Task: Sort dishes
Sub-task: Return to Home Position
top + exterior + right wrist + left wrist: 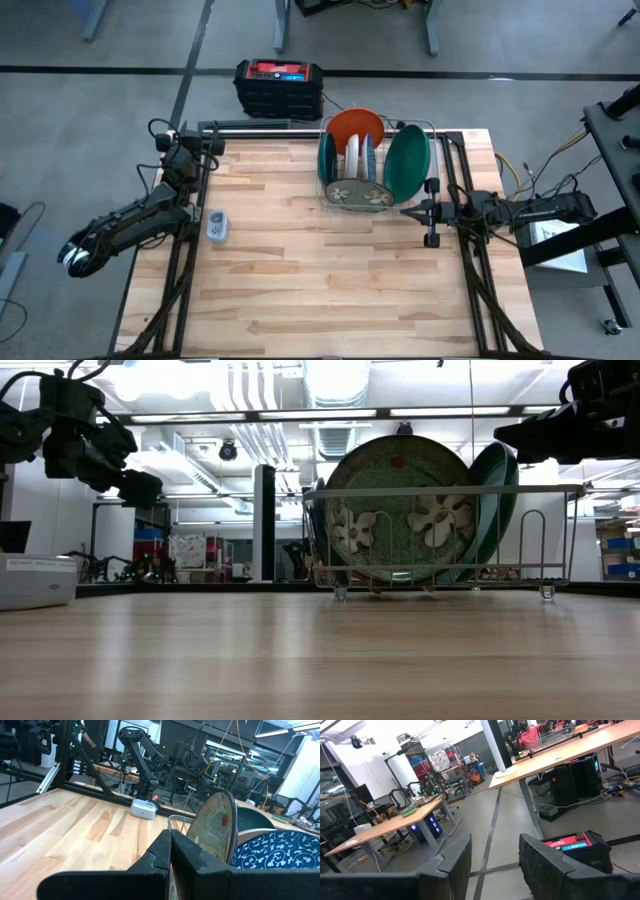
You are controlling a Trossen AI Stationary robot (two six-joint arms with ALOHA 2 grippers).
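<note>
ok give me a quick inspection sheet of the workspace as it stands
surface: wooden plank table, no spills seen
job's things: orange bowl, white plate, blue patterned plate, olive floral plate and dark green plate all sit in the wire rack at the table's back
clutter: small white box near the left edge
claws: left claw open, empty, raised over the back left corner; right claw shut, empty, just right of the rack
cables: loose wires by the right arm; a lead from the black and red box on the floor
surroundings: desks beyond; a person far off
</note>
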